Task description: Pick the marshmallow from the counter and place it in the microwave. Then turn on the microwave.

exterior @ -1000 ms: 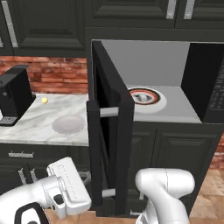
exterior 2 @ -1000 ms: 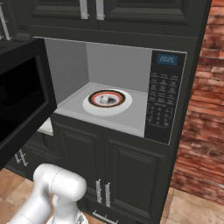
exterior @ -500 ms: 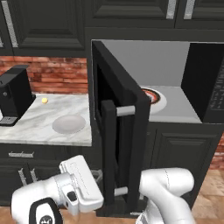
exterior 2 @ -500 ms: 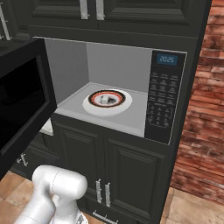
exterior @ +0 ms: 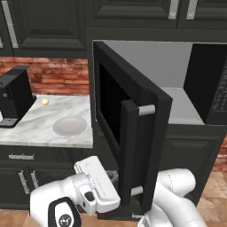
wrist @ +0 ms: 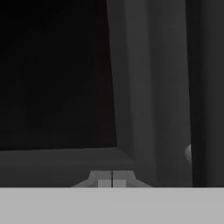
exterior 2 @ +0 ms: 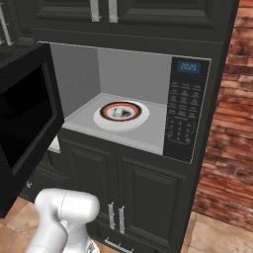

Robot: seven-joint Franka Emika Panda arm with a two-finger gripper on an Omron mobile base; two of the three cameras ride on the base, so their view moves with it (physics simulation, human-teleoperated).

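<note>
Left base: microwave door swung out, blocking turntable; grey plate, yellow ball, coffee machine on counter. Right base: marshmallow on turntable inside. Hand: fingers pressed together near door glass

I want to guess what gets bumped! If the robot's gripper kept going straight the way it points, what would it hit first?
Probably the microwave door. In the hand view the shut gripper faces the door's dark glass and frame close ahead, though exact depth is hard to judge.
</note>
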